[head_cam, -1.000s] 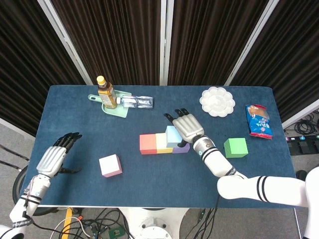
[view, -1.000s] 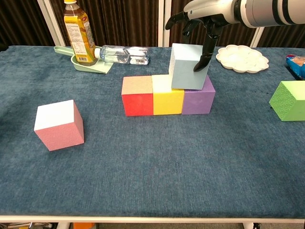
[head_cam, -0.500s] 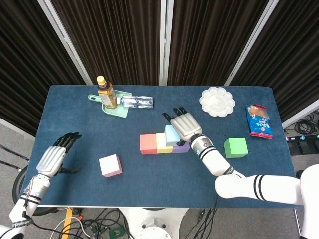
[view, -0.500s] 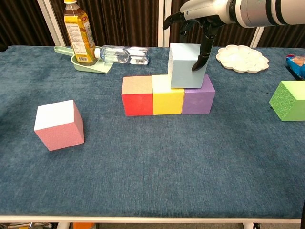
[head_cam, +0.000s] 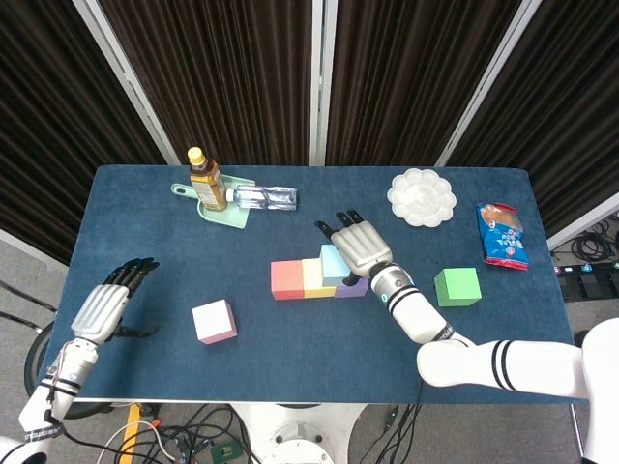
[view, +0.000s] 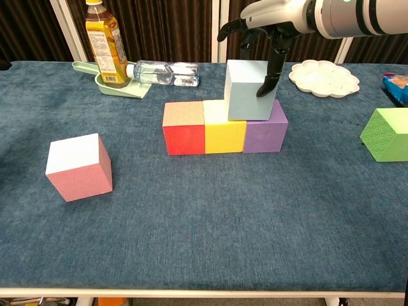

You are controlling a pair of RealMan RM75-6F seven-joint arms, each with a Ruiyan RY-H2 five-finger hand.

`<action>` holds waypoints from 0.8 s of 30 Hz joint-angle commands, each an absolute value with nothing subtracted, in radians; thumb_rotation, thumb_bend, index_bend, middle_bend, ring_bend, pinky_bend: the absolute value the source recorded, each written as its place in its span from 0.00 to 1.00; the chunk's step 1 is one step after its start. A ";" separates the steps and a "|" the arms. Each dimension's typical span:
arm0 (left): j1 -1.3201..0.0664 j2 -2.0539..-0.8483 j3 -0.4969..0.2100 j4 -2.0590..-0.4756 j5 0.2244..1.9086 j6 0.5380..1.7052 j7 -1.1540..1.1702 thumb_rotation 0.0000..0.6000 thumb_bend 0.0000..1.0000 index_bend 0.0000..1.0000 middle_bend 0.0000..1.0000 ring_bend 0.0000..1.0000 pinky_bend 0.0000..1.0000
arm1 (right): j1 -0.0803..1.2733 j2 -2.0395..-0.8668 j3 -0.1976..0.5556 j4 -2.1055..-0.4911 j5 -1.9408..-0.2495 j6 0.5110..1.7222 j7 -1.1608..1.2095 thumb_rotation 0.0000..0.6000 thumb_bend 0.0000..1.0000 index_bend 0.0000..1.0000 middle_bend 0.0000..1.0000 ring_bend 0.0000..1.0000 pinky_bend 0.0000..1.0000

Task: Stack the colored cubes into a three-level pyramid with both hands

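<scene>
A red cube (head_cam: 286,279) (view: 184,129), a yellow cube (head_cam: 312,279) (view: 224,131) and a purple cube (head_cam: 352,287) (view: 264,131) stand touching in a row at mid-table. A light blue cube (head_cam: 332,263) (view: 245,92) sits on top, straddling yellow and purple. My right hand (head_cam: 360,248) (view: 268,16) grips it from above, thumb on its right front face, fingers behind. A pink cube (head_cam: 214,322) (view: 79,167) lies front left and a green cube (head_cam: 456,287) (view: 386,134) to the right. At the table's front left edge my left hand (head_cam: 102,309) hovers open.
A tea bottle (head_cam: 206,180) stands in a green dish (head_cam: 222,213) at the back left, with a water bottle (head_cam: 264,198) lying beside it. A white palette (head_cam: 422,196) and a snack bag (head_cam: 501,235) sit at the back right.
My right hand has shifted the light blue cube slightly left and settled it level on the yellow and purple cubes. The left hand has not moved.
</scene>
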State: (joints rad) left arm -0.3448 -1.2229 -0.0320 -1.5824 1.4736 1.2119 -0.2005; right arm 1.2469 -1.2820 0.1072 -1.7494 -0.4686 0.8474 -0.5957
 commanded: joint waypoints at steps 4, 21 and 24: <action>-0.344 -1.223 -0.031 -1.580 1.472 1.211 -0.204 1.00 0.00 0.10 0.05 0.00 0.11 | 1.252 -1.290 0.107 -1.742 -0.469 0.844 -0.593 1.00 0.14 0.00 0.48 0.01 0.00; -0.342 -1.222 -0.030 -1.578 1.475 1.213 -0.211 1.00 0.00 0.10 0.05 0.00 0.11 | 1.252 -1.286 0.104 -1.745 -0.474 0.841 -0.580 1.00 0.10 0.00 0.37 0.01 0.00; -0.342 -1.222 -0.030 -1.578 1.475 1.213 -0.210 1.00 0.00 0.10 0.05 0.00 0.11 | 1.254 -1.285 0.102 -1.744 -0.471 0.837 -0.579 1.00 0.10 0.00 0.35 0.01 0.00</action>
State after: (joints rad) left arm -0.3418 -1.2221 -0.0303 -1.5784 1.4747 1.2132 -0.2097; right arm 1.2536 -1.2852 0.1024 -1.7443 -0.4715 0.8374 -0.5790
